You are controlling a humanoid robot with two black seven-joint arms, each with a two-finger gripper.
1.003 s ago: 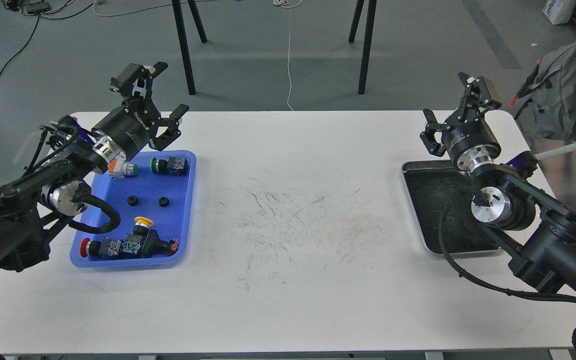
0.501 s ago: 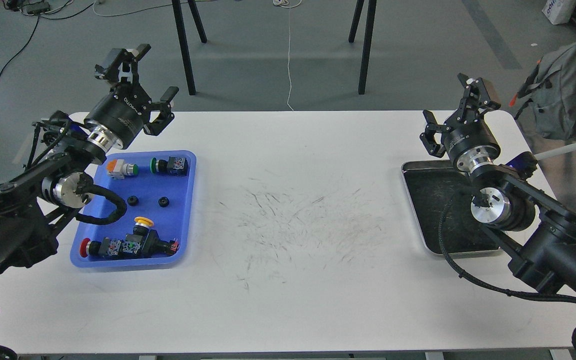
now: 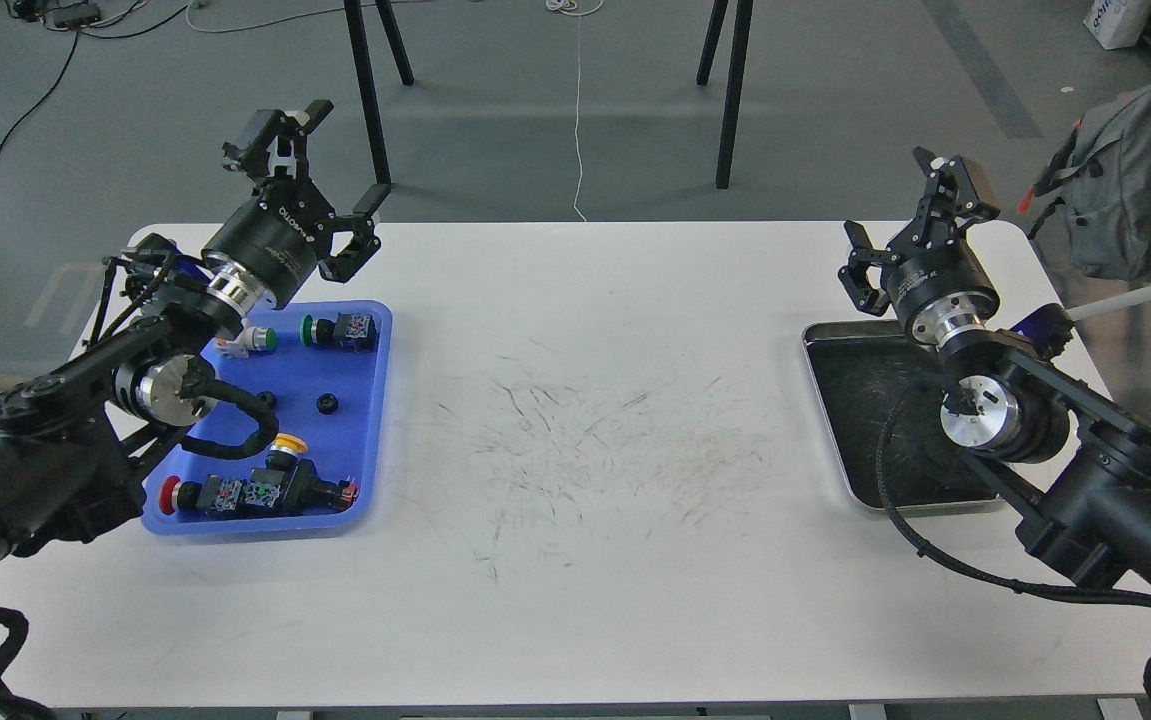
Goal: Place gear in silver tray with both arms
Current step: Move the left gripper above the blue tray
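Observation:
A small black gear (image 3: pixel 327 403) lies in the blue plastic tray (image 3: pixel 381 400) at the left. A second black gear (image 3: pixel 268 398) beside it is partly hidden by my left arm's cable. My left gripper (image 3: pixel 323 178) is open and empty, raised over the far edge of the blue tray, above and behind the gears. The silver tray (image 3: pixel 828 405) sits at the right with a dark scratched bottom and nothing visible in it. My right gripper (image 3: pixel 892 200) is open and empty, raised over the silver tray's far edge. My right arm covers the tray's right part.
The blue tray also holds push-button switches: a green one (image 3: pixel 337 330), a yellow one (image 3: pixel 286 446) and a red one (image 3: pixel 171 493). The white table (image 3: pixel 585 420) is scuffed in the middle. Black stand legs (image 3: pixel 367 95) and a grey bag (image 3: pixel 1120 190) are beyond the table.
My left gripper first rose toward the back left, then swung back to the right, staying open. My right arm has barely moved.

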